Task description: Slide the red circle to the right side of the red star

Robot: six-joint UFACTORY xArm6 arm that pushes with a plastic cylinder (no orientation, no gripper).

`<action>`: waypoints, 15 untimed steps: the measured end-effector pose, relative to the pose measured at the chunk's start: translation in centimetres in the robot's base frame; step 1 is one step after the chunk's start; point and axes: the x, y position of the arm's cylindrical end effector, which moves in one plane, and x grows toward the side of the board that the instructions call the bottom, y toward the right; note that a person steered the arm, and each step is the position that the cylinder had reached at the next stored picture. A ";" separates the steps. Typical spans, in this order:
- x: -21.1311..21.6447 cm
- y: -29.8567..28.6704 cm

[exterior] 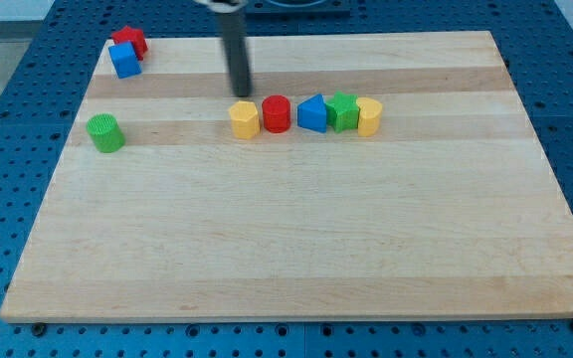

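My tip (242, 94), holding nothing, sits just behind the yellow hexagon (244, 119), perhaps touching it; the red circle (276, 114) stands beside, far from the red star (128, 41).

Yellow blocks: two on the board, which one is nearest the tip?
The yellow hexagon block at the left end of the row, just in front of my tip. The other yellow block sits at the row's right end.

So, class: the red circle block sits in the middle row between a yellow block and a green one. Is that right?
Not quite: the camera view shows the red circle block between the yellow hexagonal block and the blue triangular block, not a green one.
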 end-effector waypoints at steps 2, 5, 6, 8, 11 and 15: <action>0.8 19.6; 7.1 12.7; 7.3 7.7; 7.9 2.4; 4.3 1.8; 1.2 -4.3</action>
